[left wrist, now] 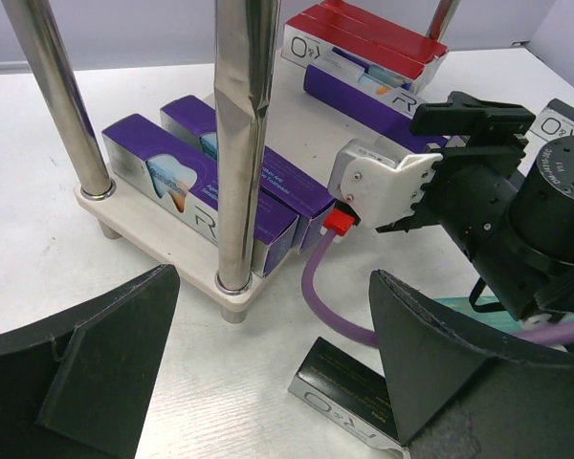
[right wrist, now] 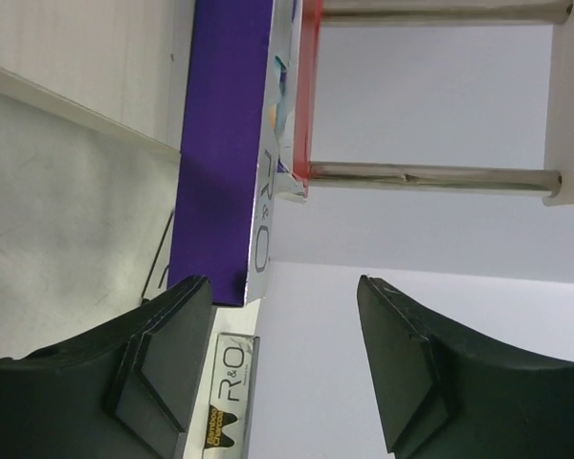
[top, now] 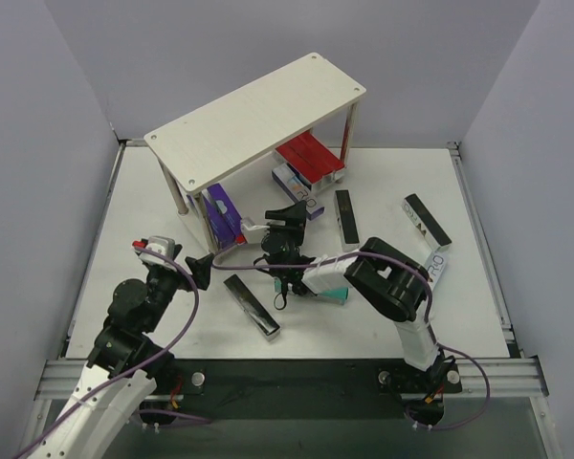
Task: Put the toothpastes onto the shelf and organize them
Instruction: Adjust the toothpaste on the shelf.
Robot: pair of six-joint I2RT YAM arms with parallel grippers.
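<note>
Holding right gripper [right wrist: 285,284] part-open and empty beside purple toothpaste [right wrist: 225,143] on lower tier of shelf [top: 258,115], left gripper [left wrist: 273,277] wide; apparently finishing one placement, next needing black toothpaste [top: 253,306] fetched from bench [top: 392,172].

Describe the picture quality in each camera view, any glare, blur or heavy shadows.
Top external: even soft light, sharp, only mild shade under the top board of the shelf. Left wrist: bright glare streaks on the near metal leg; the left gripper is close, dark and slightly soft. Right wrist: the scene lies sideways; the glossy purple carton shows sheen, and the right gripper is dark with little detail.
</note>
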